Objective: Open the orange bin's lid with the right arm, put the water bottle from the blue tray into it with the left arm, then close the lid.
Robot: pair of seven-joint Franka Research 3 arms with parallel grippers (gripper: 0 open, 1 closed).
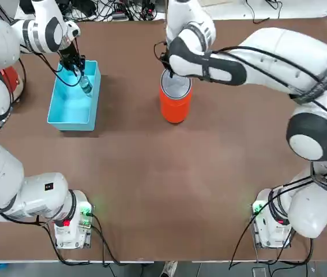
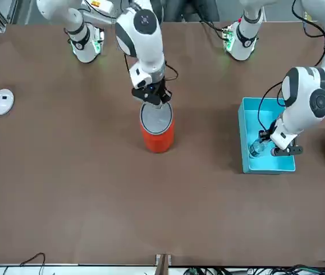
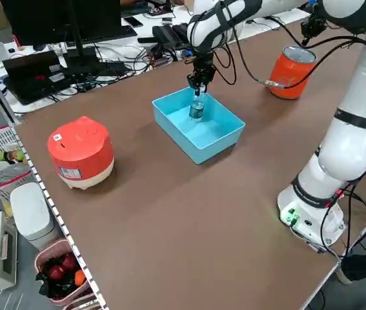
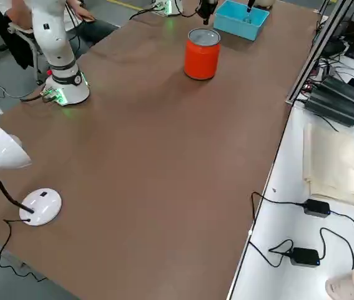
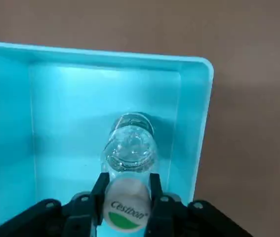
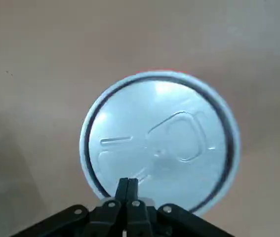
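Observation:
The orange bin stands at the table's far middle, its silver lid lying flat on top. My right gripper is shut, fingers pressed together with nothing between them, just over the lid's rim on the side nearer the robot. The blue tray sits at the far left. Inside it the clear water bottle stands roughly upright, and my left gripper is shut on its white-capped neck.
A red and cream round appliance sits left of the tray near the table's edge. A white lamp base rests at the table's right side. Open brown tabletop lies between the tray and the bin.

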